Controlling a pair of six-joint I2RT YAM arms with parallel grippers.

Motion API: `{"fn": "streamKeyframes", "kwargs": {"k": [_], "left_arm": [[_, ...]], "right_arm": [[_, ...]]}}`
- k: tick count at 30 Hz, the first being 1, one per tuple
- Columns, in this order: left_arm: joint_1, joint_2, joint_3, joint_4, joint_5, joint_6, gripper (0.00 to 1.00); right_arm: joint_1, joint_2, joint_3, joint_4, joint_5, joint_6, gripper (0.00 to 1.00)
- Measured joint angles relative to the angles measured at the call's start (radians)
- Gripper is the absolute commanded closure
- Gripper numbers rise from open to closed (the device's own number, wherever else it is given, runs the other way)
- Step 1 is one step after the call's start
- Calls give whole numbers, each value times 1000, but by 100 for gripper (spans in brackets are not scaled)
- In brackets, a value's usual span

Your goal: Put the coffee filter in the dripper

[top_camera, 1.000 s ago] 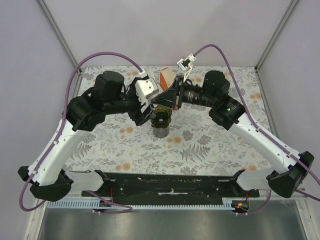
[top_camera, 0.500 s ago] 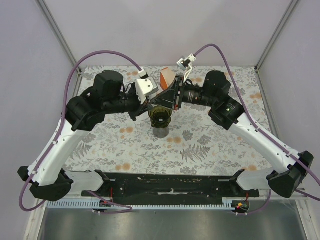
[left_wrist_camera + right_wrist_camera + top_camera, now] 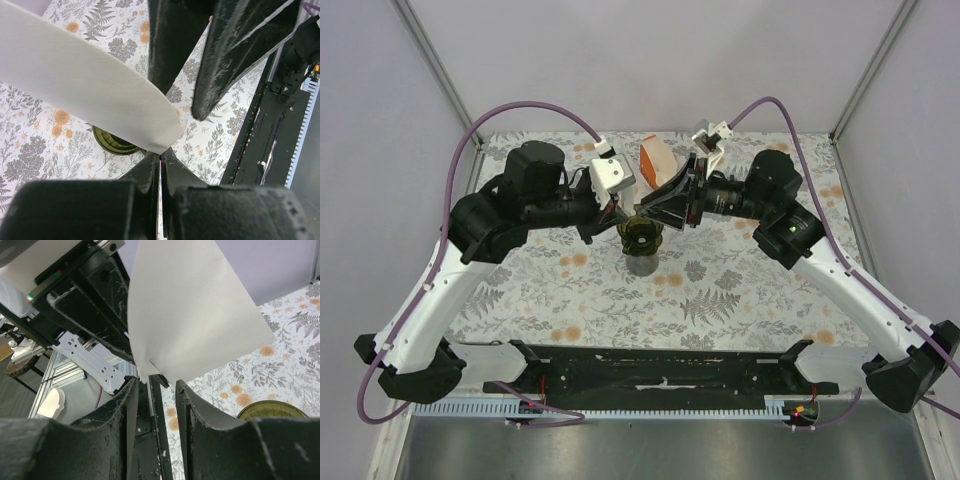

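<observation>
Left gripper [image 3: 161, 156] clamps the coffee filter [image 3: 90, 95] by its corner; right gripper [image 3: 156, 385] gapes around that corner, empty. Dripper [image 3: 112, 142] sits below the jaws: lowering the filter in comes next, I reckon.

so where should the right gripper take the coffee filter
Probably the coffee filter by its pointed corner, near where the left gripper pinches it. It is a flat thin sheet, so the right gripper should come edge-on from the right, one finger per face.

Coffee filter [image 3: 85, 85]: 1, upper left of left-wrist frame.
Dripper [image 3: 641, 237]: 1, frame centre.
Orange-and-cream pack [image 3: 658, 160]: 1, upper centre.
Arms: 2, namely left arm [image 3: 430, 290] and right arm [image 3: 850, 290].
Worktop [image 3: 740, 285]: 1.
</observation>
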Motion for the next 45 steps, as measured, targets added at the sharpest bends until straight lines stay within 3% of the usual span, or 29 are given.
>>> {"fn": "streamKeyframes", "kwargs": {"k": [8, 21, 32, 45], "left_arm": [[0, -4, 0, 0, 0, 0, 98], [0, -4, 0, 0, 0, 0, 98], [0, -4, 0, 0, 0, 0, 98], [0, -4, 0, 0, 0, 0, 98]], "right_arm": [[-5, -32, -9, 13, -51, -82, 64], [-2, 10, -9, 53, -107, -79, 73], [7, 30, -8, 68, -112, -63, 93], [9, 30, 7, 53, -71, -69, 87]]}}
